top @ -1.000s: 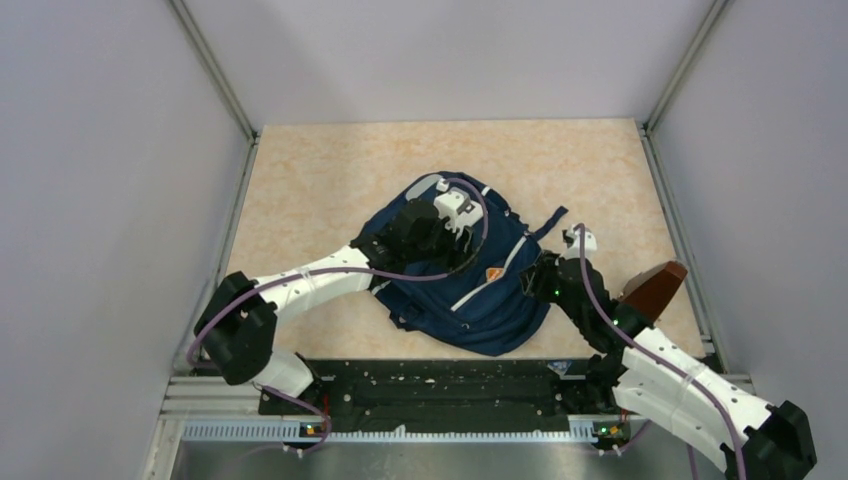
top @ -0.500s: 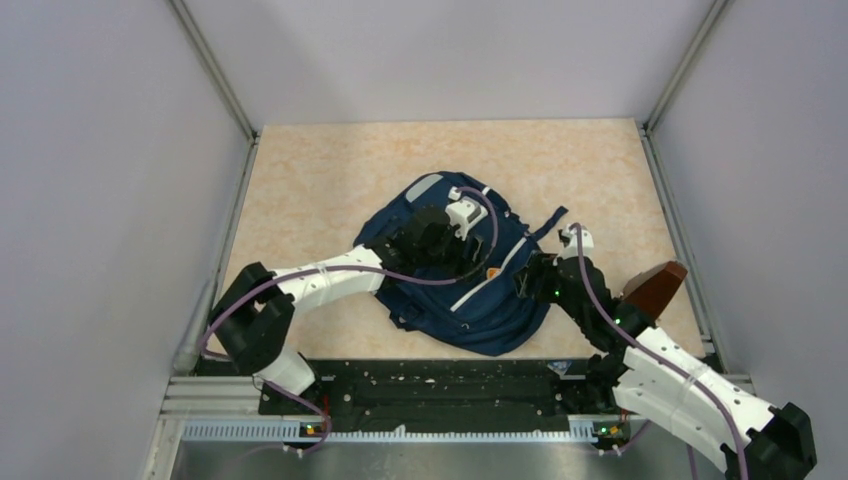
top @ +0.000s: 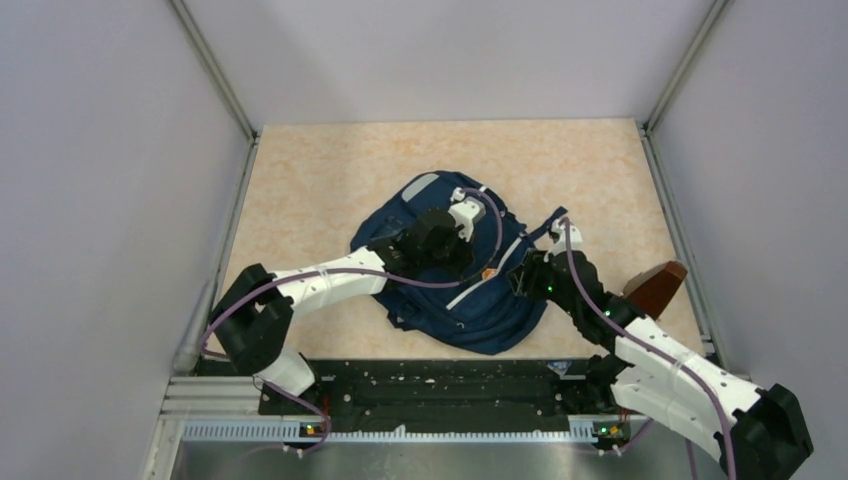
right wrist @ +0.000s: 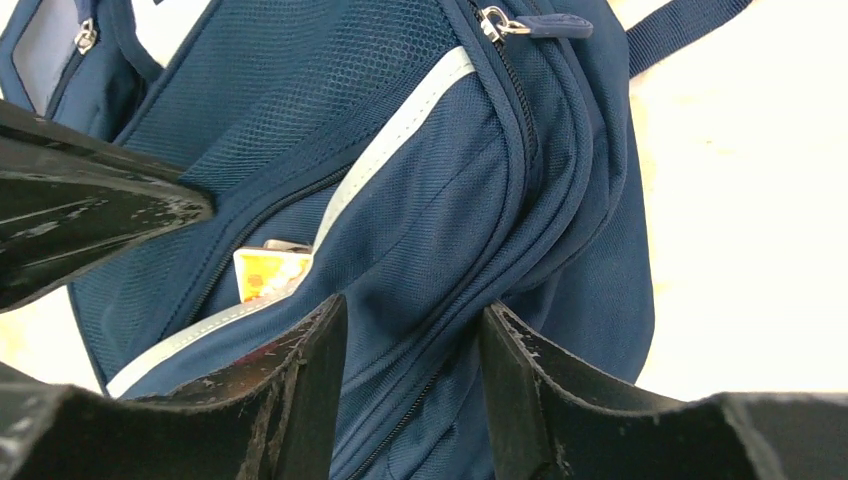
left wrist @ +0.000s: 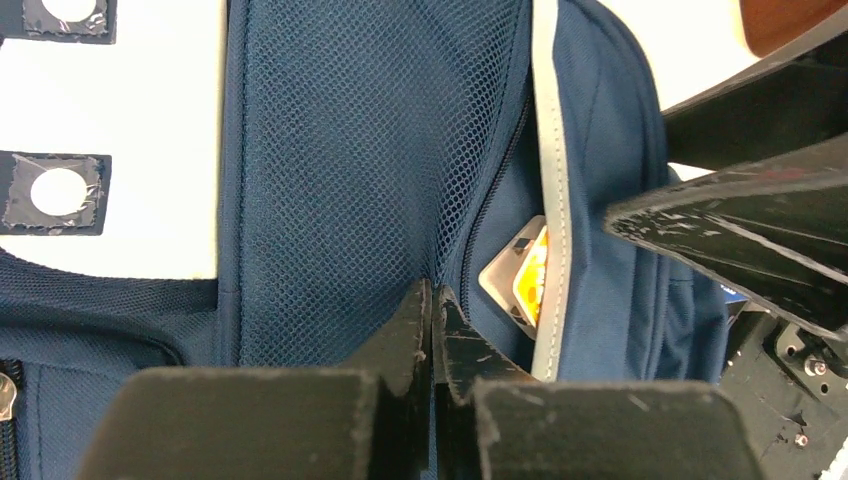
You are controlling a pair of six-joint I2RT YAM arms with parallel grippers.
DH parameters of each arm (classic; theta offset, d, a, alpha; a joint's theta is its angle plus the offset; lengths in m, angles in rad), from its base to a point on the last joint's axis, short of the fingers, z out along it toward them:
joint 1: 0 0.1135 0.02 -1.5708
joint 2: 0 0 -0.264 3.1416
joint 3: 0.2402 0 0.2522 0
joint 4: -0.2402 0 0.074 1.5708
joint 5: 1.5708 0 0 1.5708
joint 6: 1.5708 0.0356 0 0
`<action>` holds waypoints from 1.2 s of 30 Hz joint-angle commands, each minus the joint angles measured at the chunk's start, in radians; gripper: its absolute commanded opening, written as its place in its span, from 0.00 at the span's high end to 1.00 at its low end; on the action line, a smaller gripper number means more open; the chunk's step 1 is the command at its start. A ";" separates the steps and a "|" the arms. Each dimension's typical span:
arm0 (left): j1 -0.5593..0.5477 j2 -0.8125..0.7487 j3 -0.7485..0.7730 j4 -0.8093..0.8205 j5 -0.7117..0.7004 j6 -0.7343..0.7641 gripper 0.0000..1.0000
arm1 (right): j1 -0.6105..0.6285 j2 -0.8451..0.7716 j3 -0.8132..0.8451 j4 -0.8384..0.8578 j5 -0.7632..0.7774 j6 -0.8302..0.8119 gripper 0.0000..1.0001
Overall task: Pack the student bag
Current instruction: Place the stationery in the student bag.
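- Since a moment ago the left gripper (left wrist: 432, 305) has snapped shut, and the right arm has edged in towards the bag's right side.
- A pale, marbled beige table (top: 330, 170) stands boxed in by plain grey walls (top: 100, 150), with metal rails along its edges.
- At the right edge of the table lies a glossy brown object (top: 655, 285), well apart from the bag.
- Slumped near the middle of the table, towards the near edge, is the student bag (top: 500, 315): soft navy fabric, a mesh panel, a grey stripe (right wrist: 400, 130) and a zip pull (right wrist: 545, 25).
- An orange-yellow card (left wrist: 535, 275) peeps from a pocket beside the stripe.
- Both left jaws sit pressed together, tips against the mesh; whether they pinch any of it I cannot tell.
- Over at the right, the right gripper (right wrist: 412, 308) stands about half open, jaws either side of a rounded fold along the bag's zipped edge.
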 commanded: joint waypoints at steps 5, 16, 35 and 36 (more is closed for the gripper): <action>-0.003 -0.109 -0.036 0.134 0.065 -0.075 1.00 | 0.015 0.086 -0.007 0.235 -0.116 0.024 0.47; 0.005 -0.160 -0.100 0.343 0.238 -0.222 1.00 | 0.029 0.113 -0.038 0.258 -0.026 0.025 0.41; 0.021 -0.102 -0.150 0.410 0.315 -0.281 1.00 | 0.141 0.303 -0.036 0.639 -0.017 0.124 0.49; 0.022 -0.101 -0.152 0.409 0.315 -0.281 1.00 | 0.141 0.306 -0.032 0.661 -0.019 0.130 0.49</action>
